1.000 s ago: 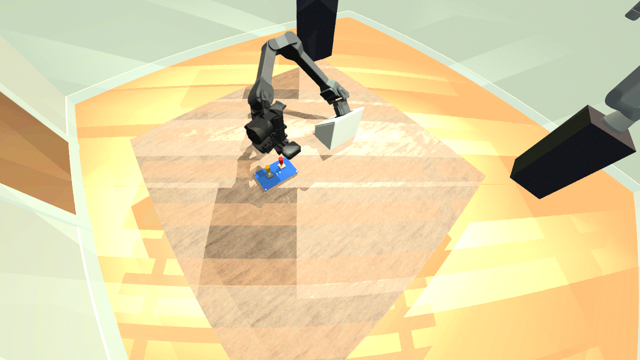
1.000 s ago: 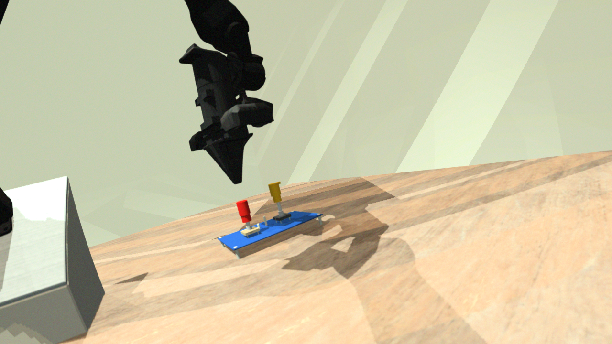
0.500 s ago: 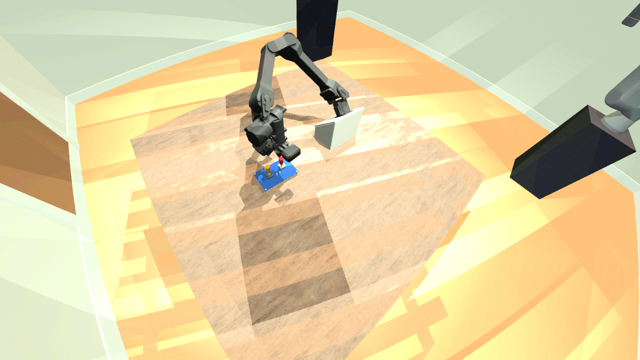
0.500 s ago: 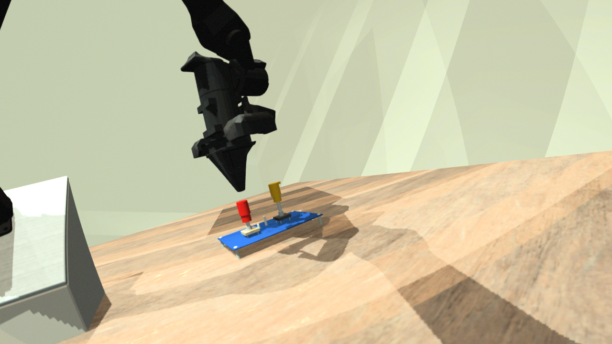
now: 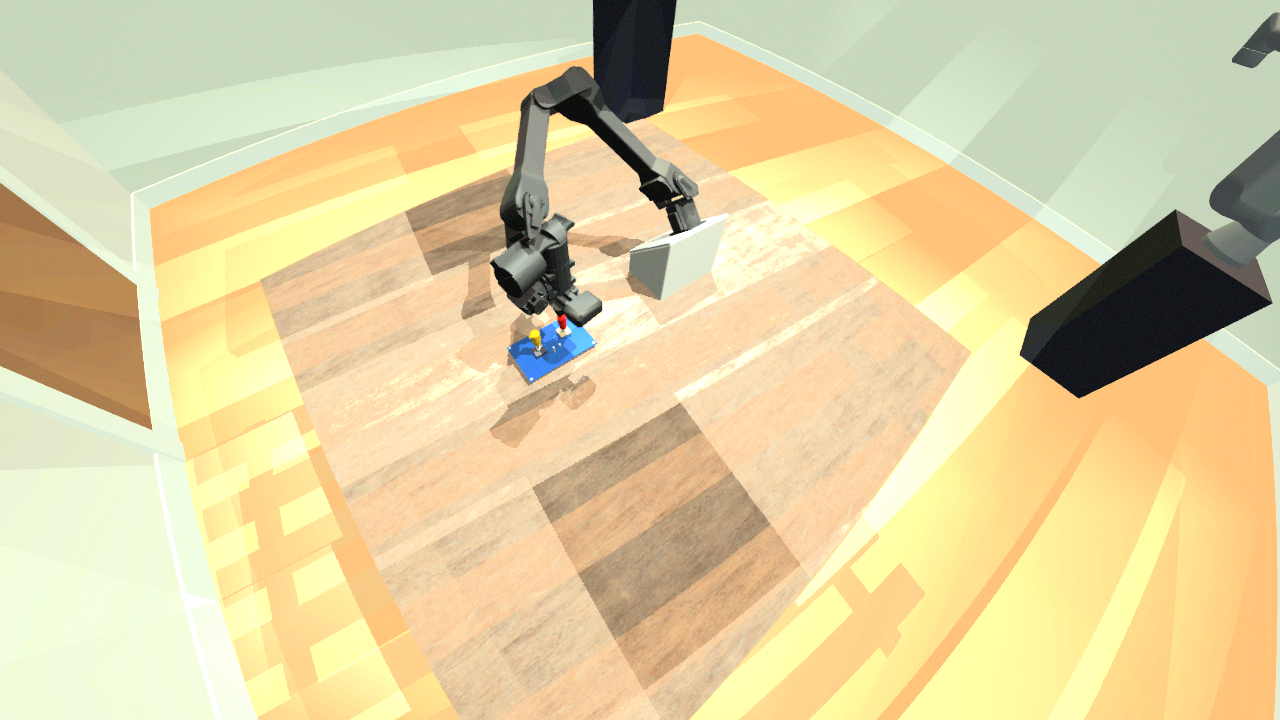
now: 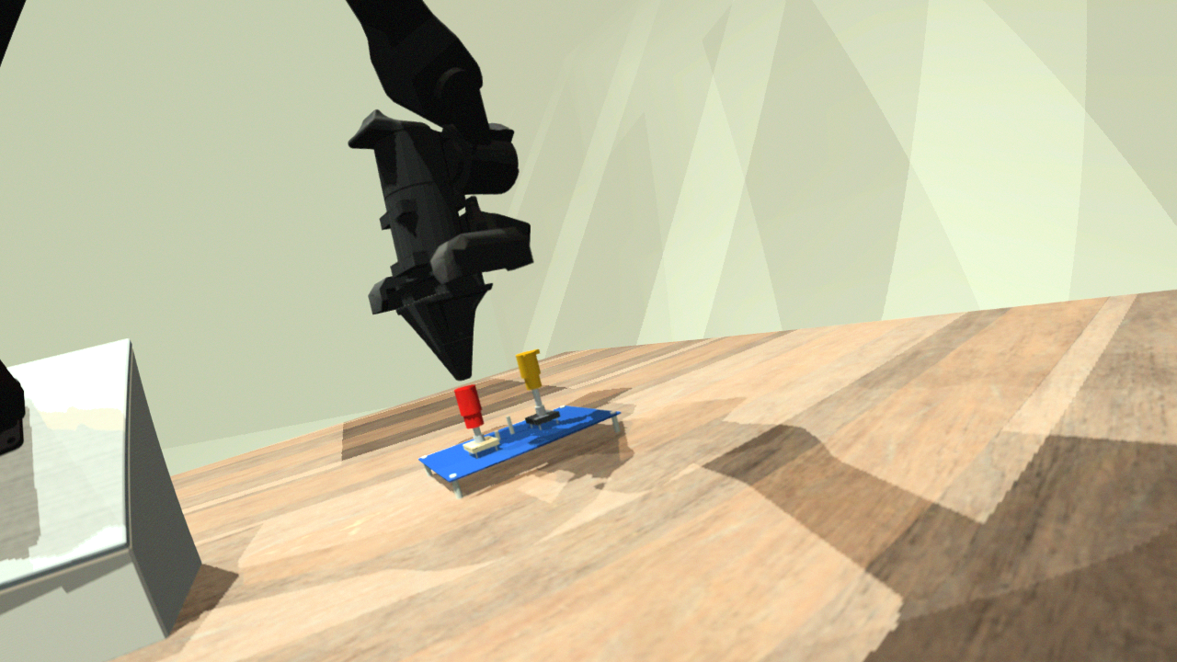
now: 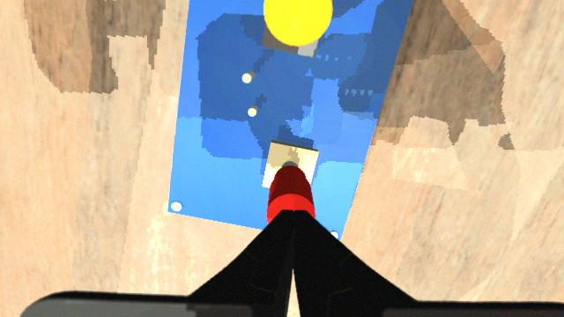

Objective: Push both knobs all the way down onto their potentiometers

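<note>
The blue circuit board stands on short legs on the table. The red knob sits high on its shaft, with bare shaft above the cream potentiometer. The yellow knob also sits high, with bare shaft above the dark potentiometer. My gripper is shut with nothing between its fingers. Its tips are just above the red knob's top; whether they touch it is unclear.
A grey-white wedge-shaped box stands beside the board, at the left in the exterior view. Two thin pale pins rise from the board between the knobs. A black block stands at the far right.
</note>
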{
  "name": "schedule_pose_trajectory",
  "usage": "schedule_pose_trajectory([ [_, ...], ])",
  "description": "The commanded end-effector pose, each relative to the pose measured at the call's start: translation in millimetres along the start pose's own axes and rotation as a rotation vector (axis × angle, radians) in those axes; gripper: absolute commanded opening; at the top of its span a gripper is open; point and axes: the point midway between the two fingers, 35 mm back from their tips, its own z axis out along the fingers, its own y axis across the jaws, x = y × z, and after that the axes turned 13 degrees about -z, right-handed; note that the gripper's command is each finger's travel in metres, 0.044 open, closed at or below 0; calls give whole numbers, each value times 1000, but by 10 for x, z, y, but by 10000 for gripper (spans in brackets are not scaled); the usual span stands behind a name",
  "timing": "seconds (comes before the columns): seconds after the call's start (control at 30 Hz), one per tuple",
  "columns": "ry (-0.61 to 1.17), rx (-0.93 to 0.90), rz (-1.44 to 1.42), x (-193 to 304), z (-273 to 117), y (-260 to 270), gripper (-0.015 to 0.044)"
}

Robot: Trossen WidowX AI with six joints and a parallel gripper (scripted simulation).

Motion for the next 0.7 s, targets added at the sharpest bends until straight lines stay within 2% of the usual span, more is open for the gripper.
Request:
schedule_pose_trajectory([
  [0.0, 7, 4, -10, 12, 21, 11, 0],
  [0.67, 7, 5, -10, 12, 55, 11, 0],
])
